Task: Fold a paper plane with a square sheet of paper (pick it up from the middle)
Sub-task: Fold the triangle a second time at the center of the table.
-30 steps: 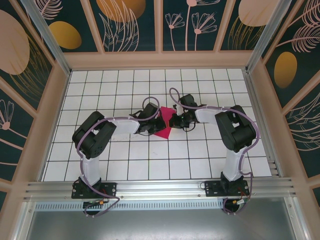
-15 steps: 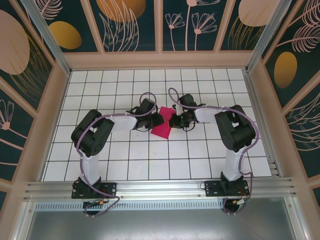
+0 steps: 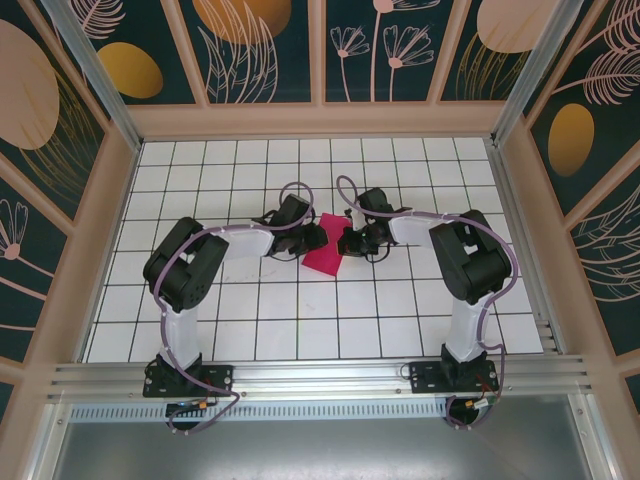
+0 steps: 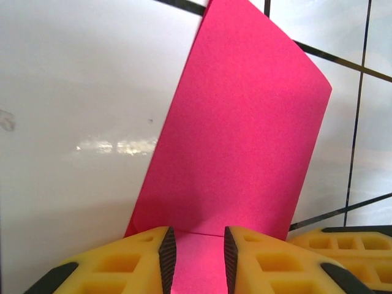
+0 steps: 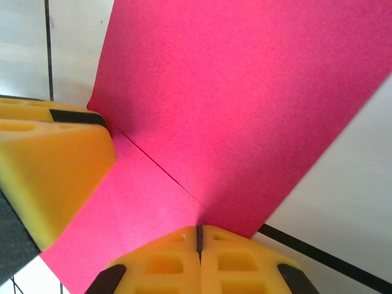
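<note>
My right pincer [image 5: 199,237] clamps the pink paper [image 5: 245,104]; my left pincer [image 4: 196,245] stands slightly parted, paper between its jaws.

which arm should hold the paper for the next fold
Right: the right gripper is shut on the pink paper; the left gripper has jaws parted around its edge, likely freer to fold.

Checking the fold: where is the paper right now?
In the top view the paper lies at the middle of the table, between the two arms. The right gripper is shut on one edge, and the left gripper is open around the opposite edge.
</note>
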Tool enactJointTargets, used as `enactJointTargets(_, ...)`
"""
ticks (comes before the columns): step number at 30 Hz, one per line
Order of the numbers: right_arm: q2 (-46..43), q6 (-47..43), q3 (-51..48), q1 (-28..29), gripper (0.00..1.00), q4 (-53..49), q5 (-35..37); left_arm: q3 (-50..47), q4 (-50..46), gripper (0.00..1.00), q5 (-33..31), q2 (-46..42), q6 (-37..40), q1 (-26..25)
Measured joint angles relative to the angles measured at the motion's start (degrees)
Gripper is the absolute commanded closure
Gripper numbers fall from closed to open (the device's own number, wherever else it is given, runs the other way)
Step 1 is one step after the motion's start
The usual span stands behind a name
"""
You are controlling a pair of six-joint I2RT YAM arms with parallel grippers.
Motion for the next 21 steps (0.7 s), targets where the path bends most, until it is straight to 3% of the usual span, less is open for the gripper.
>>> enactJointTargets(8,0.0,0.0,0.0,0.0,0.95,0.0,0.0,2.43,-3.5,0.67,-3.56,-0.15,3.15,2.69)
enactJointTargets(21,0.11,0.0,0.35,0.0,0.95,-0.37,0.0,-0.04,1.55,0.93,3.65,-2.47,3.19,0.22)
